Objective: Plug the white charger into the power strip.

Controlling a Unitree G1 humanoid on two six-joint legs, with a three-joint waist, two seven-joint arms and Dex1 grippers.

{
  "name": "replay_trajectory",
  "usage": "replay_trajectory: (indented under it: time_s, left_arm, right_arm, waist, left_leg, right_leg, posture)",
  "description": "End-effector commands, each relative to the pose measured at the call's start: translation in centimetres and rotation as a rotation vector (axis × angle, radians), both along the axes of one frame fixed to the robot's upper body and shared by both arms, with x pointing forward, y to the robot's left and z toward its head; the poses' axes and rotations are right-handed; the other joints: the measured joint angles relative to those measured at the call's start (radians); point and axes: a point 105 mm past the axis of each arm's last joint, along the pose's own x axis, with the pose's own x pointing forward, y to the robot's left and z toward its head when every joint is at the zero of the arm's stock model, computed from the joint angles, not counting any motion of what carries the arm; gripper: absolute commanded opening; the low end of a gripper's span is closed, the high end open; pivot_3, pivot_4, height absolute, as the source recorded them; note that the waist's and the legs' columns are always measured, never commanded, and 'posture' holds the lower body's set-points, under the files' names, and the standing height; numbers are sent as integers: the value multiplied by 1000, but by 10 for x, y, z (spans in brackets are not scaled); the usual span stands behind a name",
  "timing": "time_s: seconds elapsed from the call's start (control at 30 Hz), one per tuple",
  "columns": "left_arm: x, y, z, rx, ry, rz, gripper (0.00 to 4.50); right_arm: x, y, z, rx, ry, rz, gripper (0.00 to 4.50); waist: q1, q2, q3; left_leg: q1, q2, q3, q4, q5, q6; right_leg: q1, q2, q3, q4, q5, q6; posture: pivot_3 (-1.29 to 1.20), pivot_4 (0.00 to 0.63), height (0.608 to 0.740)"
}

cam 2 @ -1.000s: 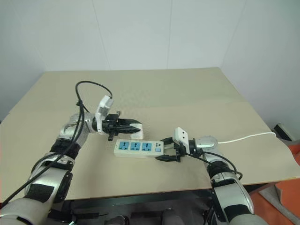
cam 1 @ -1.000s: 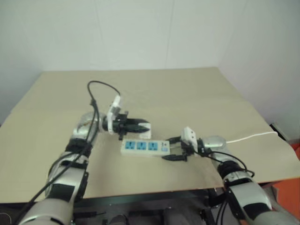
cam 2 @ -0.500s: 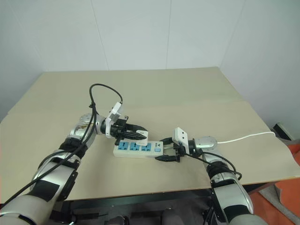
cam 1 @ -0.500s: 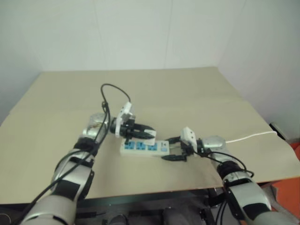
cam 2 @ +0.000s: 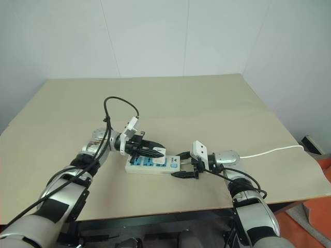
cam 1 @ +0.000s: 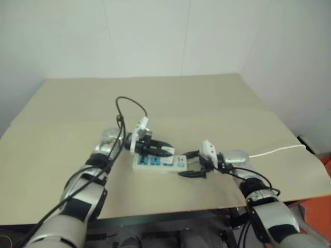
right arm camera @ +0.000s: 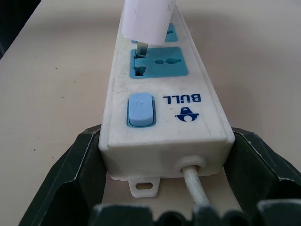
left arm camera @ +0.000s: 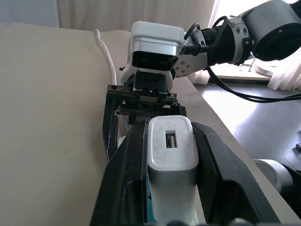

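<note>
White charger (left arm camera: 171,155), clamped in the left gripper (cam 2: 155,153), hangs prongs-down just above the power strip's (right arm camera: 162,101) socket nearest the switch, whose cord end sits between the right gripper's (cam 2: 187,166) fingers.

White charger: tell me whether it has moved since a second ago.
Yes. The white charger, held in the left pincer, came down and rightward onto the power strip, which stayed put.

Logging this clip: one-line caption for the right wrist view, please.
Right hand grips the long white power strip at its cord end while the small white charger's prong meets the nearest blue socket.
</note>
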Motion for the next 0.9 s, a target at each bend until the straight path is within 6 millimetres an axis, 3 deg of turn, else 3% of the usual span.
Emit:
replay_trajectory:
  time_s: [0.03, 0.37, 0.9]
  left_arm:
    - [2, -5, 10, -7, -41, -20, 1027]
    - [4, -12, 1, 26, -38, -22, 1027]
    - [0, -7, -16, 57, -68, -19, 1027]
  right_arm:
    - [-11, 0, -25, -79, 78, 19, 3413]
    - [-12, 1, -26, -81, 77, 20, 3413]
    - [-12, 3, -27, -74, 70, 14, 3413]
  waist:
    - [0, 0, 0]
    - [0, 0, 0]
    - [1, -1, -1]
  left_leg:
    - [0, 0, 0, 0, 0, 0]
    - [0, 0, 0, -1, 0, 0]
    - [4, 0, 0, -1, 0, 0]
  right_leg:
    - [0, 0, 0, 0, 0, 0]
    - [1, 0, 0, -1, 0, 0]
    - [4, 0, 0, -2, 0, 0]
  posture:
    - [0, 150, 740]
    - [0, 150, 740]
    - [0, 150, 740]
